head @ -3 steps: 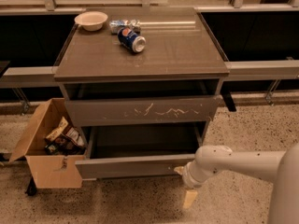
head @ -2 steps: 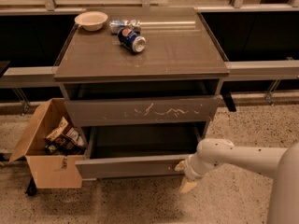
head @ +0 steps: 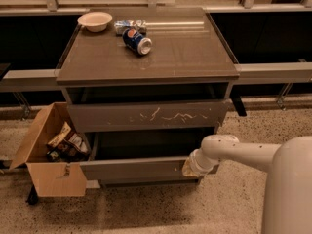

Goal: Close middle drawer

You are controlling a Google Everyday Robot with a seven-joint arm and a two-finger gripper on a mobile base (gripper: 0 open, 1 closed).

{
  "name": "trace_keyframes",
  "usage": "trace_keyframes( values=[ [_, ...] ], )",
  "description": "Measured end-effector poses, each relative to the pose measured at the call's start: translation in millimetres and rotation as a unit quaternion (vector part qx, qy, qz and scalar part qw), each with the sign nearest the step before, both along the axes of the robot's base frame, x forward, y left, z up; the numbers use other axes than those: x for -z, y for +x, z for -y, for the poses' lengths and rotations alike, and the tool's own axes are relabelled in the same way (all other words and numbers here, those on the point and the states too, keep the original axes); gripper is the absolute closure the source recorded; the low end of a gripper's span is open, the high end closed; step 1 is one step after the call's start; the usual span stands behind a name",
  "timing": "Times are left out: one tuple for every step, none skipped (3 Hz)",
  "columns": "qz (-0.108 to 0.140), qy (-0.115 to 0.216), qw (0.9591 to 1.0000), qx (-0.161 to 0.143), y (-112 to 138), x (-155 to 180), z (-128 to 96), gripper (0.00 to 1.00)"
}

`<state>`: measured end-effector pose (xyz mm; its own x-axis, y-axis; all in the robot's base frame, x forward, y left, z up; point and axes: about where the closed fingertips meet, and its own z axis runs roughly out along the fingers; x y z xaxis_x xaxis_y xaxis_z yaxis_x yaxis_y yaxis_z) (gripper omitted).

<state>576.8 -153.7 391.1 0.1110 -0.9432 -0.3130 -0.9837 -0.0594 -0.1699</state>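
Observation:
The middle drawer is a wide grey drawer with a plain front. It stands pulled out below the scratched grey drawer front. Its dark inside shows behind the front panel. My gripper is at the right end of the middle drawer's front panel, at the panel's height and against it or just in front of it. The white arm reaches in from the lower right. The gripper's tip shows just left of the wrist.
The cabinet top holds a bowl, a lying can and a crumpled packet. An open cardboard box with snack bags sits on the floor at the drawer's left end. Speckled floor lies in front.
My gripper has moved at about the same height toward the cabinet, up to the right end of the middle drawer's front. The drawer front has been pushed in a little.

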Motion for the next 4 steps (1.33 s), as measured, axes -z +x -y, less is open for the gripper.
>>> trace_keyframes(
  values=[
    [0.018, -0.003, 0.9998, 0.006, 22.3, 6.2, -2.7, 1.0],
    [0.019, -0.003, 0.9998, 0.006, 23.8, 6.3, -3.1, 0.82],
    [0.019, -0.003, 0.9998, 0.006, 23.7, 6.3, -3.1, 0.59],
    [0.019, -0.003, 0.9998, 0.006, 23.7, 6.3, -3.1, 0.36]
  ],
)
